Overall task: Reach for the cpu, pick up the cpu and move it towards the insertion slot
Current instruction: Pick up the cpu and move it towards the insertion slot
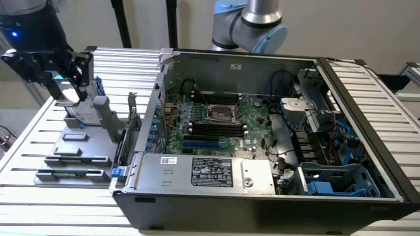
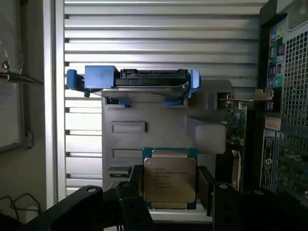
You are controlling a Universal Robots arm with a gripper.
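Pincer (image 2: 171,175) at work: my arm's black two-fingered tool hangs over the grey parts fixture (image 1: 72,147) near the worktop's edge on the exterior view's left. Its fingers (image 2: 136,187) are pressed to opposite sides of the cpu (image 2: 169,183), pinching it with the silvery lid facing my wrist camera and a thin green rim showing round it. In the exterior view the pincer is above the fixture's far end, just beside the hard drive (image 1: 82,117) that stands upright there in blue brackets. I cannot tell for sure whether the chip has cleared its seat, though I judge it raised a little. So the reach is done and the grasp looks made; the carry is what is left. The insertion slot (image 1: 220,114), a shiny framed socket with a dark centre, sits on the motherboard near the middle of the open computer case (image 1: 262,211). It lies between two banks of black memory slots (image 1: 217,130), well apart from the chip, with the case's side wall between them. Case and fixture lie side by side on a slatted aluminium worktop (image 1: 29,157), and a labelled power supply (image 1: 210,172) lies along the case's near edge. Behind are a pale wall and black uprights (image 1: 121,24).
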